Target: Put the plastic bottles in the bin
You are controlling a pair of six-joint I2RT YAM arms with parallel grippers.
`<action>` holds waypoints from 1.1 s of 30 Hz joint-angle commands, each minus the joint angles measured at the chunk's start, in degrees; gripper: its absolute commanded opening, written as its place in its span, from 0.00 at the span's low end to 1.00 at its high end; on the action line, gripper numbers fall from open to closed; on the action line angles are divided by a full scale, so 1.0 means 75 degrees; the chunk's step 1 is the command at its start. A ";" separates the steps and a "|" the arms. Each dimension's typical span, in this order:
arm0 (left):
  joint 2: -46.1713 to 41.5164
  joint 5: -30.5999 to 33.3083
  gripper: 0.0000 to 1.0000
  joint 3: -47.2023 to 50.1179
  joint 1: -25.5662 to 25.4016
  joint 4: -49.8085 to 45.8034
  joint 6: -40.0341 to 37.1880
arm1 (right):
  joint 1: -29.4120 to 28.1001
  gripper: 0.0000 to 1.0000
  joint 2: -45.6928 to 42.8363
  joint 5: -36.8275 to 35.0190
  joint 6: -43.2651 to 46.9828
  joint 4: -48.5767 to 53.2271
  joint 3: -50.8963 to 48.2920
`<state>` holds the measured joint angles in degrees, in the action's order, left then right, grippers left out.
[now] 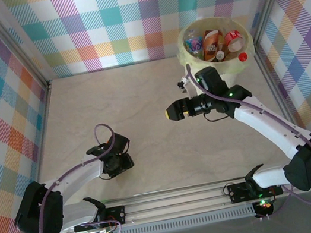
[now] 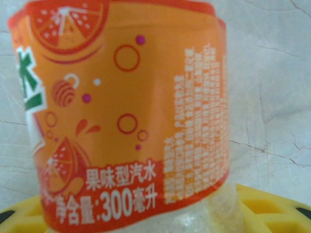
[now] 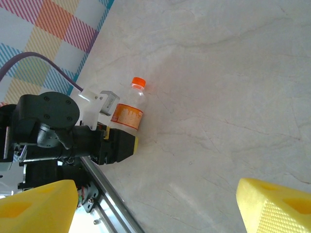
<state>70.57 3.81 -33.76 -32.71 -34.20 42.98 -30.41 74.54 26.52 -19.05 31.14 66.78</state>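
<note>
Plaid walls (image 1: pixel 125 13) box in your beige stone-look table (image 1: pixel 140 95). At its far right corner the bin (image 1: pixel 185 57) holds several plastic bottles (image 1: pixel 215 42). Near the near left corner your left gripper (image 1: pixel 117 154) clamps an orange-labelled soda bottle (image 3: pixel 127 115); your right gripper (image 1: pixel 173 112) gapes empty mid-table.

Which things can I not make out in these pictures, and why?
- Top view: the left arm covers the orange-label bottle.
- Left wrist view: its cap and base are cut off by the frame; small label print is blurred.
- Right wrist view: too small to tell whether the left gripper presses the bottle.
- Top view: in the bin, the upper bottles hide whatever lies beneath.
</note>
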 commanded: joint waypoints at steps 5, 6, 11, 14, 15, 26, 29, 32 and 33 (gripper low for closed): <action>-0.1069 -0.1331 0.50 -0.0069 0.0002 0.0788 -0.1158 | -0.0058 0.84 0.0164 0.0286 -0.1630 -0.1087 -0.0536; -0.1238 -0.1628 0.50 -0.0058 -0.0010 0.1022 -0.1237 | -0.0058 0.84 0.0150 0.0287 -0.1861 -0.1244 -0.0608; -0.1864 -0.2944 0.49 -0.0069 -0.0137 0.2149 -0.1556 | -0.0058 0.85 0.0064 0.0358 -0.2681 -0.1902 -0.0783; -0.2072 -0.3518 0.49 -0.0069 -0.0243 0.3056 -0.1582 | -0.0058 0.86 0.0095 0.0575 -0.3132 -0.2454 -0.0853; -0.2115 -0.3657 0.49 -0.0069 -0.0289 0.3345 -0.1550 | -0.0058 0.87 0.0120 0.0673 -0.3238 -0.2632 -0.0865; -0.1559 -0.4046 0.50 -0.0538 -0.0828 0.5270 -0.1481 | -0.0186 0.87 0.0500 0.1392 -0.3706 -0.3497 -0.0645; -0.1202 -0.4112 0.49 -0.0833 -0.1017 0.5438 -0.1497 | -0.0236 0.87 0.0581 0.1426 -0.3695 -0.3519 -0.0574; -0.0934 -0.4073 0.50 -0.1105 -0.1233 0.5528 -0.1543 | -0.0269 0.88 0.0631 0.1420 -0.3683 -0.3519 -0.0520; -0.0871 -0.4059 0.50 -0.1177 -0.1288 0.5527 -0.1555 | -0.0280 0.87 0.0643 0.1410 -0.3683 -0.3520 -0.0514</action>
<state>63.35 -25.54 -39.88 -40.86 3.64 33.06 -31.99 78.98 35.62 -46.22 6.74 60.86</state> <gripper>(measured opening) 0.553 0.875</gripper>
